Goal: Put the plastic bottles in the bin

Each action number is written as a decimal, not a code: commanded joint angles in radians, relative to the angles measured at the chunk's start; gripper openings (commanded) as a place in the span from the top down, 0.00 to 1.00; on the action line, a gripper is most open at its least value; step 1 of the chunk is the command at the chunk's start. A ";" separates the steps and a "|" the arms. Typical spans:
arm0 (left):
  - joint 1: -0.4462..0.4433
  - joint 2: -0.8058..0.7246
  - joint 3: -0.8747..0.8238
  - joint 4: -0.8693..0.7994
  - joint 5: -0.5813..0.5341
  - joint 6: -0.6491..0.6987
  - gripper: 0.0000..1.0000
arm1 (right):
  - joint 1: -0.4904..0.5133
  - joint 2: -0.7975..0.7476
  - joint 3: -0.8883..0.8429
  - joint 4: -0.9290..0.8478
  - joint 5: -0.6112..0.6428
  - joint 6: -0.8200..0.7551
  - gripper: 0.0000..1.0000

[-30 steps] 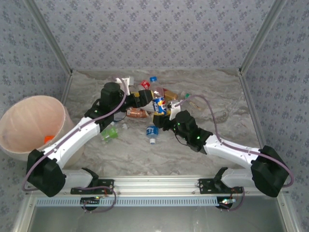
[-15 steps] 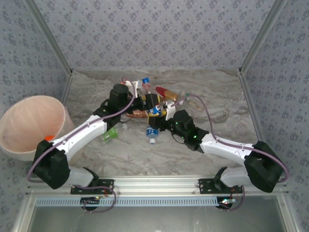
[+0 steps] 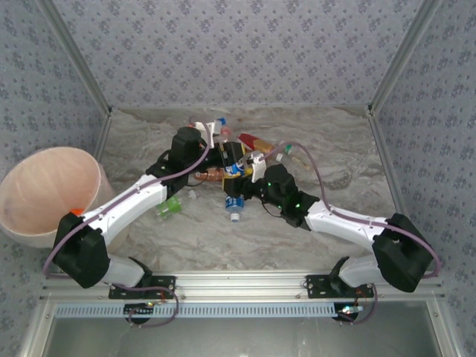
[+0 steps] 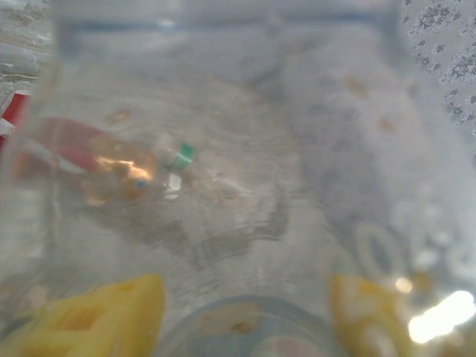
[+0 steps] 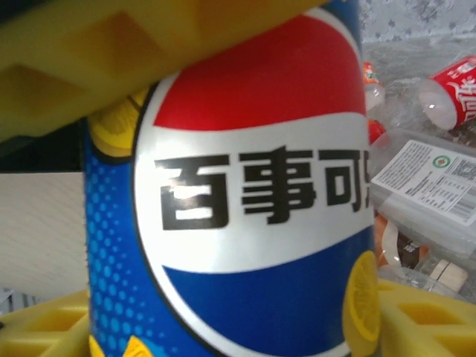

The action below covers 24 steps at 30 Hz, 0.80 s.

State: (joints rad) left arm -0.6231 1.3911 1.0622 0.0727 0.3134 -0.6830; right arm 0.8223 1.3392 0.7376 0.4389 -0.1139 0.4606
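Flanking a Pepsi bottle [image 5: 253, 208], left fingers [image 4: 111, 316] and right fingers [image 5: 416, 320], grips unclear, loose bottles [image 3: 235, 202] around, bin [image 3: 44, 193] far left.

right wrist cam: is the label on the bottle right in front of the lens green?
No, the bottle wears a blue label with a red, white and blue roundel and black characters.

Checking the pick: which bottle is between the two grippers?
The Pepsi bottle, blue label with a red-white-blue roundel, sits between the left gripper and right gripper; the other bottles lie on the table.
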 commanded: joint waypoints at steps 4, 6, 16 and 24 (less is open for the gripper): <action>-0.004 -0.051 0.028 -0.046 -0.069 0.048 0.44 | -0.042 -0.028 0.065 -0.067 -0.158 -0.062 0.16; -0.003 -0.067 0.028 -0.063 -0.096 0.064 0.44 | -0.060 -0.047 0.064 -0.080 -0.196 -0.076 0.11; 0.001 -0.150 0.130 -0.301 -0.318 0.223 0.41 | -0.136 -0.158 0.011 -0.149 -0.066 -0.088 0.00; 0.023 -0.246 0.237 -0.522 -0.635 0.339 0.42 | -0.220 -0.199 -0.056 -0.266 0.291 0.111 0.00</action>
State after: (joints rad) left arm -0.6140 1.1912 1.2411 -0.3435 -0.1585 -0.4236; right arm 0.6273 1.1625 0.7055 0.2581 0.0120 0.4747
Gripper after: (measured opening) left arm 0.582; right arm 0.999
